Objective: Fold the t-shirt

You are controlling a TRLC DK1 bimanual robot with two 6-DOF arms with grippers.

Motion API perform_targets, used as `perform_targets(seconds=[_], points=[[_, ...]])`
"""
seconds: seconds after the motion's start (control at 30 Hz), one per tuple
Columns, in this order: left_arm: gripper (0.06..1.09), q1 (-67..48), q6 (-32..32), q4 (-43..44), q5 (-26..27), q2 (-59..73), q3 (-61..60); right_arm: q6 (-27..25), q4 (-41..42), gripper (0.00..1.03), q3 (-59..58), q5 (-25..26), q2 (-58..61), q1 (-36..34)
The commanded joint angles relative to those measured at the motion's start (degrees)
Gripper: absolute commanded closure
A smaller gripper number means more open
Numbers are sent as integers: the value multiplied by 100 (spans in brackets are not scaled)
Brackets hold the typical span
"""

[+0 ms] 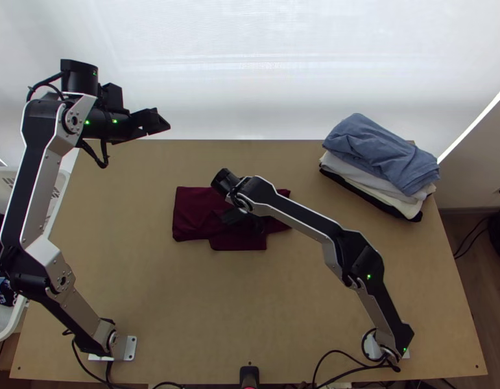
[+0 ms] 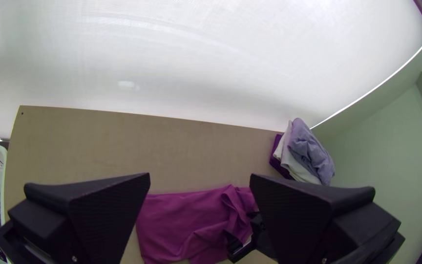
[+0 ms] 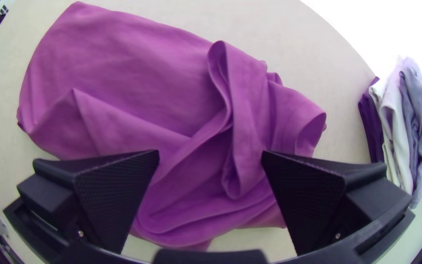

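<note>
In the top view, the rumpled t-shirt (image 1: 192, 211) lies centre-left under my right gripper (image 1: 227, 217), wide open, empty; my left gripper (image 1: 160, 122), upper left, gapes empty too.

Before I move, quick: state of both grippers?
Left gripper: jaws open, holding nothing, up at the table's far-left edge.
Right gripper: jaws open above the bunched part of the maroon t-shirt, not gripping it.

Counter (image 1: 185, 298), near side of t-shirt (image 1: 191, 211): lay open. Obstacles: right arm (image 1: 305, 216), crossed above it; garment stack (image 1: 379, 157), stood to its right.
</note>
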Motion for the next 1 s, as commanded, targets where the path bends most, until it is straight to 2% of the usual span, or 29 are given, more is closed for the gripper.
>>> perform_targets(seconds=[0.0, 0.07, 0.17, 0.3, 0.63, 0.67, 0.7, 0.83, 0.87, 0.97], points=[[9, 33, 78, -38, 10, -190, -86, -99, -71, 5, 20, 198, 100, 10], [9, 33, 78, -29, 10, -181, -86, -99, -80, 12, -59, 313, 30, -16], [9, 33, 78, -20, 10, -155, -86, -90, -115, 13, -217, 348, -102, -34], [9, 33, 70, -20, 10, -129, -86, -64, -185, 29, -481, 357, -260, -34], [9, 33, 78, 6, 10, -94, -86, 51, -221, 30, -419, 348, -445, 89], [9, 33, 78, 15, 10, -85, -86, 51, -221, 32, -446, 357, -427, 89], [9, 33, 78, 15, 10, -85, -86, 59, -221, 42, -481, 357, -418, 72], [9, 33, 78, 15, 10, -85, -86, 68, -229, 92, -578, 383, -427, -16], [9, 33, 78, 15, 10, -85, -86, 68, -238, 100, -604, 418, -436, -42], [9, 51, 78, 24, 10, -85, -78, 68, -256, 100, -701, 497, -462, -148]])
